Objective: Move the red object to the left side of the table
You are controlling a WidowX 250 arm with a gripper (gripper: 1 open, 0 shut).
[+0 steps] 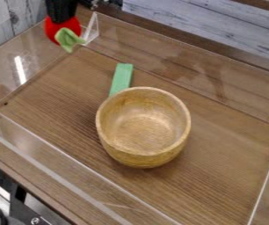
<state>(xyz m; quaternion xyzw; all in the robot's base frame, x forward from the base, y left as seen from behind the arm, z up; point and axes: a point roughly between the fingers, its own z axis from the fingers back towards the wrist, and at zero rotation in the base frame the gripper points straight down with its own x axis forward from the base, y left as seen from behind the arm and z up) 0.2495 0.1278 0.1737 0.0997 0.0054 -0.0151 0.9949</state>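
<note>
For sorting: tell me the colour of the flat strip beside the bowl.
Green; the strip shows plainly in the camera view, next to the wooden bowl.

This looks like a robot test bench rather than a home; the table [219, 132] is a brown wood-grain top fenced by clear acrylic walls [14, 57], a staged enclosure; behind it runs a backdrop of pale weathered planks [219, 22]; on the top sit only props, a wooden bowl [143, 126] and a flat green strip [123, 79].
</note>
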